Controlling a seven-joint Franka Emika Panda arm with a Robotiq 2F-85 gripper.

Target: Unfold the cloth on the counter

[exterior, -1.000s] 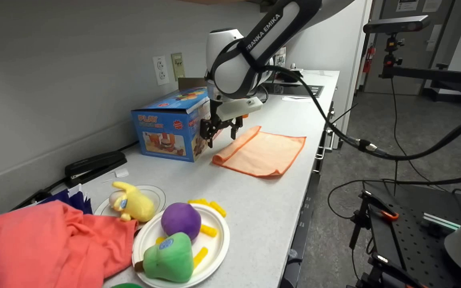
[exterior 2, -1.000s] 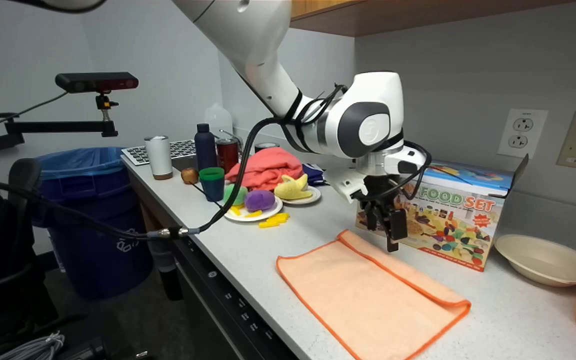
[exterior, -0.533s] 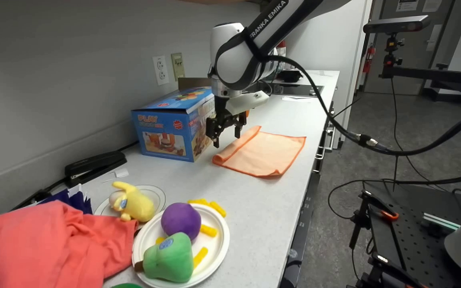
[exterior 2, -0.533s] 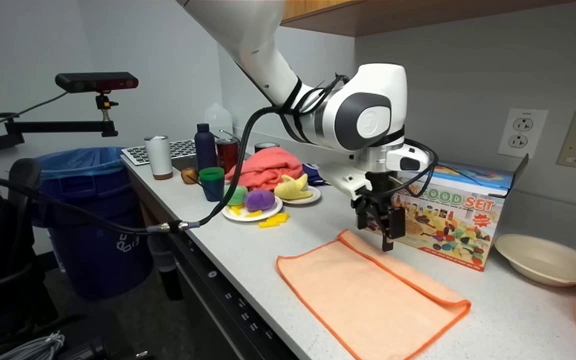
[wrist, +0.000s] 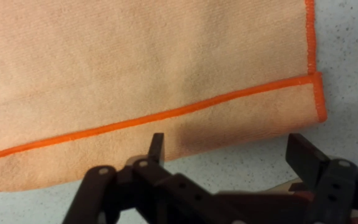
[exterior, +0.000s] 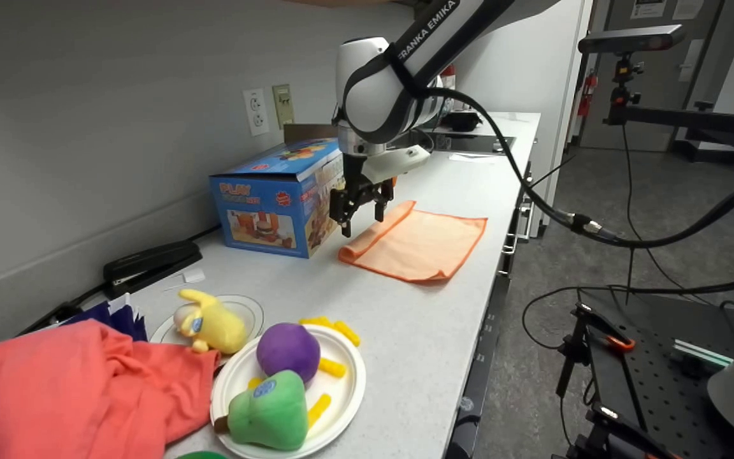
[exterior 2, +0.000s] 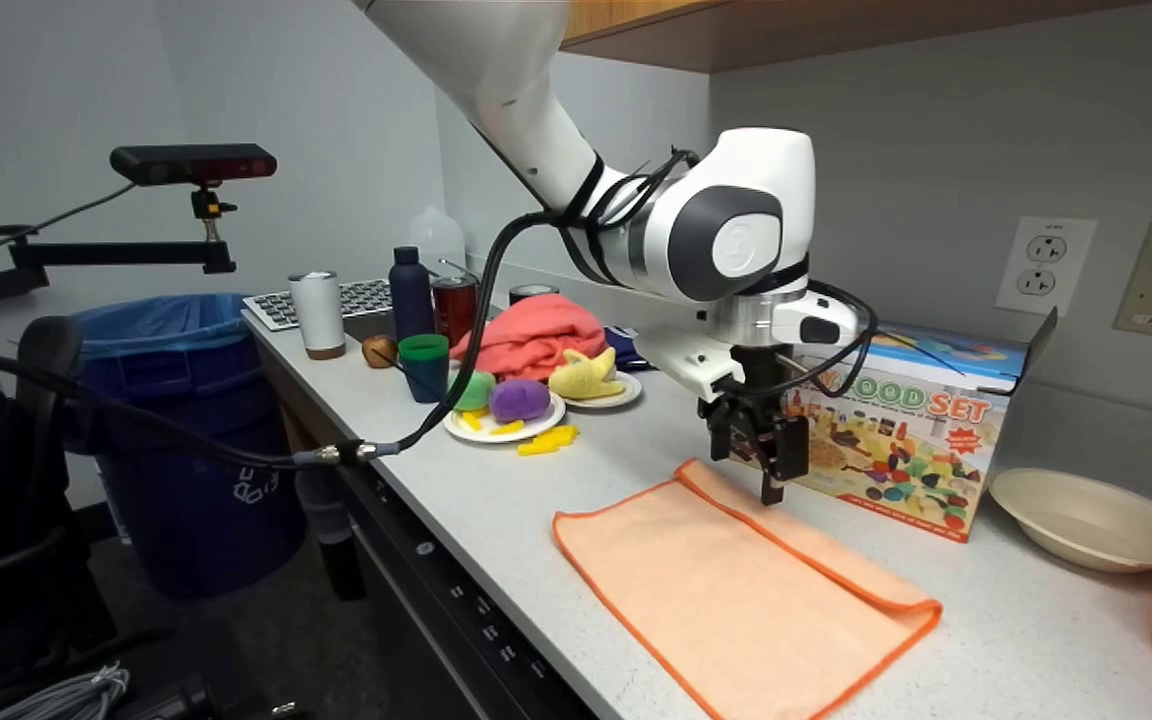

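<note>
Across my camera views I see black, blocky fingers (wrist: 305, 158), pale round screws (wrist: 143, 163) behind them and, above, a white arm (exterior 2: 556, 150) with FRANKA EMIKA lettering (exterior: 427, 30) and a black cable (exterior 2: 484, 300).

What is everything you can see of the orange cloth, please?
The cloth looks like thin, plain, pale-orange fabric with a brighter border. It lies mostly flat on the counter beside the toy box, its side nearest the box folded over. The open gripper hangs at that fold, not gripping it; contact is unclear.

End effector (wrist: 227, 138) seemingly vertical, 2 fingers (wrist: 305, 158) apart
</note>
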